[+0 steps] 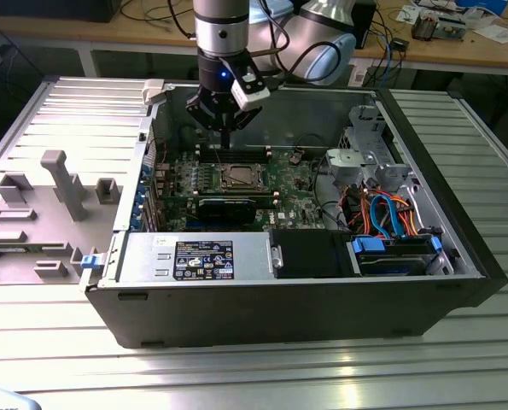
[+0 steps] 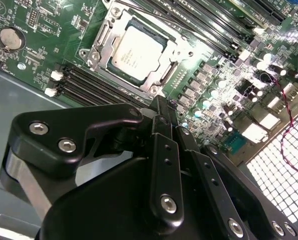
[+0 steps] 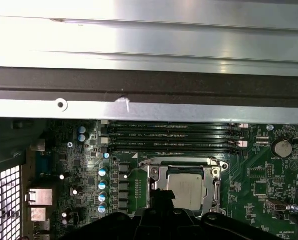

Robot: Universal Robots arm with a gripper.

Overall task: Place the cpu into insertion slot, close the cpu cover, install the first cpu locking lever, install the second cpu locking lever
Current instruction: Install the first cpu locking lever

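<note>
While the black pincer (image 2: 161, 107) hovers clenched and empty-tipped, the dull silvery square cpu (image 2: 136, 49) already sits in the metal-rimmed insertion slot (image 2: 101, 37) just beyond its tips, under the thin silvery cpu cover (image 2: 175, 52); lever work wants a slow, level descent.

Exterior view: looks down from high up, far back, at whole open computer case (image 1: 305, 290) on desk (image 1: 236, 376). Both wrist views: ride on arm, very close, look down past gripper (image 2: 161, 112) at green motherboard (image 3: 249, 175). All three share cpu (image 1: 236, 177) in insertion slot (image 2: 99, 39).
</note>
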